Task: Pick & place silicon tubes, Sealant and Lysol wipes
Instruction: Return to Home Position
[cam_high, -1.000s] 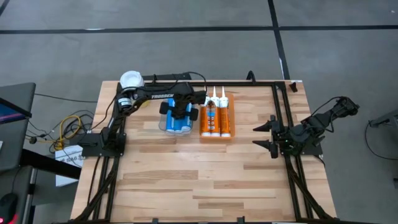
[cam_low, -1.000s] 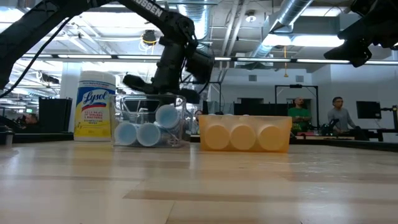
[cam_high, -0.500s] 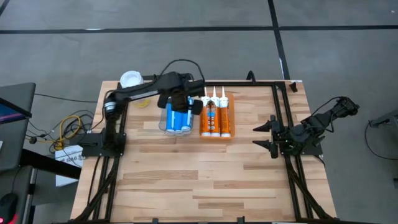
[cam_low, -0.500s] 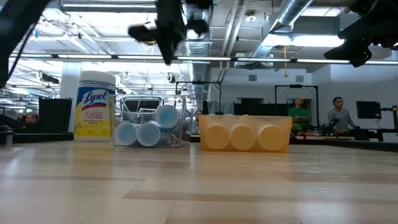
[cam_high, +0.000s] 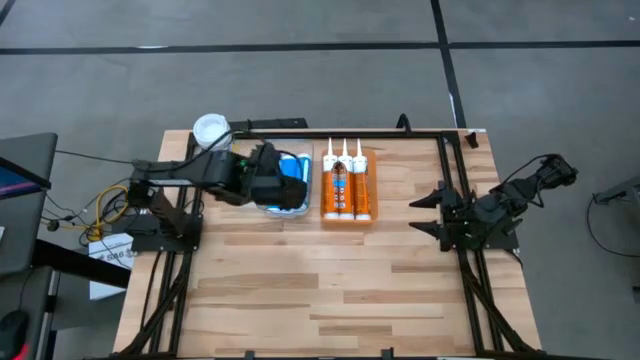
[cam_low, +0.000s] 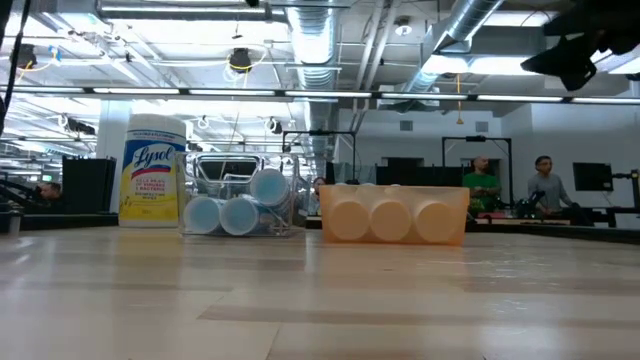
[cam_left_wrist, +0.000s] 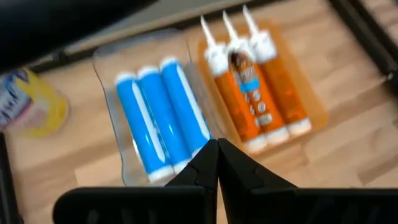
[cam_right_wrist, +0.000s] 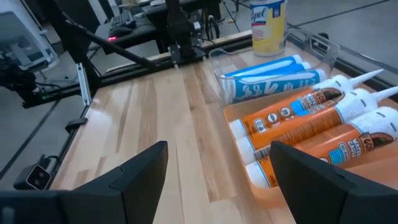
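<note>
Drawn back leftward and upward since a second ago, with the left claw (cam_left_wrist: 216, 149) now hanging over the left part of the clear bin (cam_high: 309, 190), fingers pressed together on nothing, and gone from the low view altogether. The right claw (cam_high: 430, 212) has risen slightly, still by the table's (cam_high: 300, 290) right edge, fingers spread wide, empty. To finish the return home well: keep folding the left arm back and high, well above the bin wall. Steer wide of the wipes canister (cam_low: 152, 170), upright on the far left corner just beside the bin. Leave the claw closed so nothing snags. Counted: three blue tubes (cam_left_wrist: 158, 121) lying side by side in the clear bin. Three orange tubes (cam_high: 348, 190) in the orange tray (cam_low: 394, 191) just beside it. One wipes canister, outside any container, so probably left to handle.
</note>
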